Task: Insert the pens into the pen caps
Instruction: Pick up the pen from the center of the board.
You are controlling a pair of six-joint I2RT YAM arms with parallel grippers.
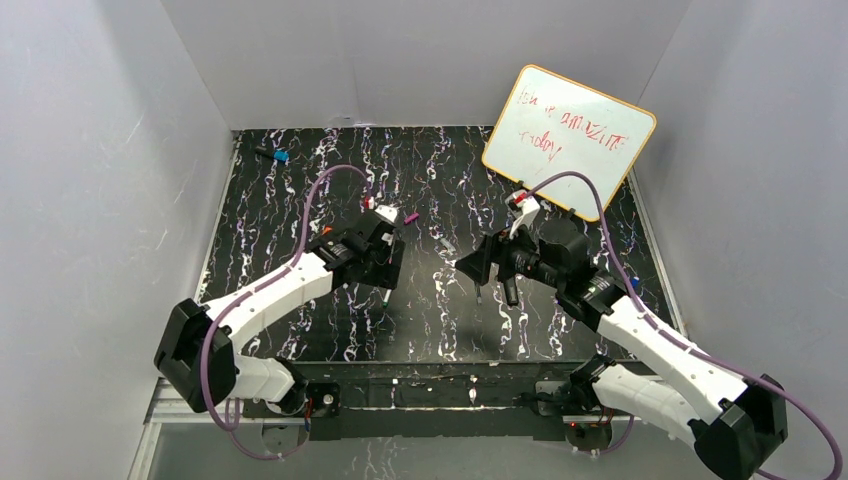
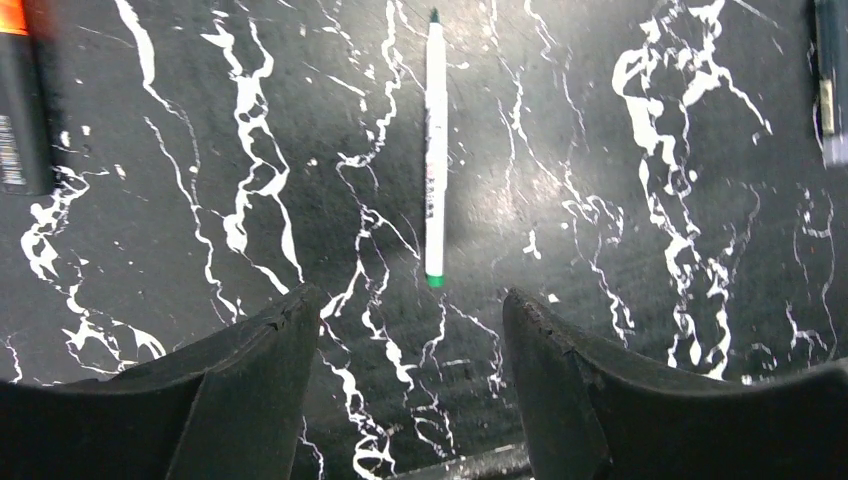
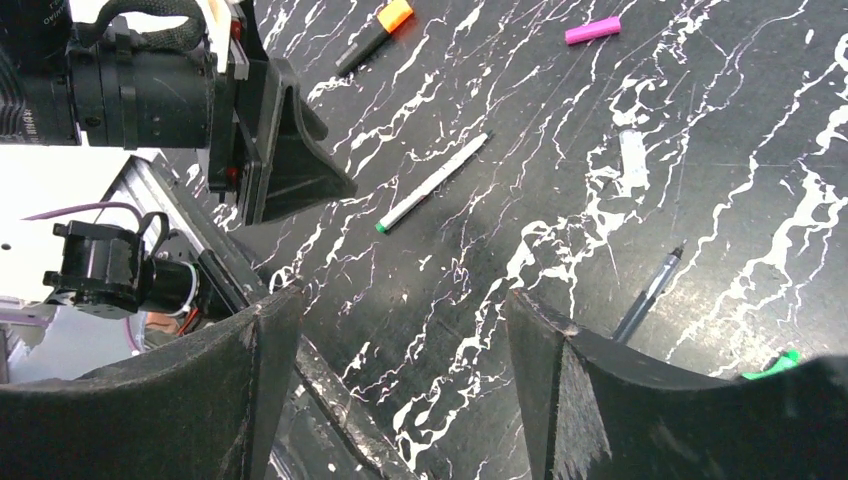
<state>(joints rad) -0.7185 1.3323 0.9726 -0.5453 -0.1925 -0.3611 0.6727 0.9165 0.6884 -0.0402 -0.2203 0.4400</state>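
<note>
A slim white pen [image 2: 434,150] with a green tip lies flat on the black marbled table [image 2: 620,200], just beyond my left gripper [image 2: 410,300], which is open and holds nothing. A black marker with an orange end [image 3: 375,35] lies past the white pen [image 3: 432,182]. A purple cap [image 3: 592,30] lies alone further back. A dark slim pen [image 3: 648,295] lies beside the right finger [image 3: 560,380] of my right gripper [image 3: 400,300], which is open and empty above the middle of the table. A blue cap [image 1: 280,156] sits at the far left corner.
A whiteboard [image 1: 568,140] with red writing leans on the back right wall. A small green piece [image 3: 770,365] shows at my right finger's edge, and a pale clear piece [image 3: 632,155] lies mid-table. White walls close in on three sides. The left gripper [image 3: 290,150] hangs close to my right one.
</note>
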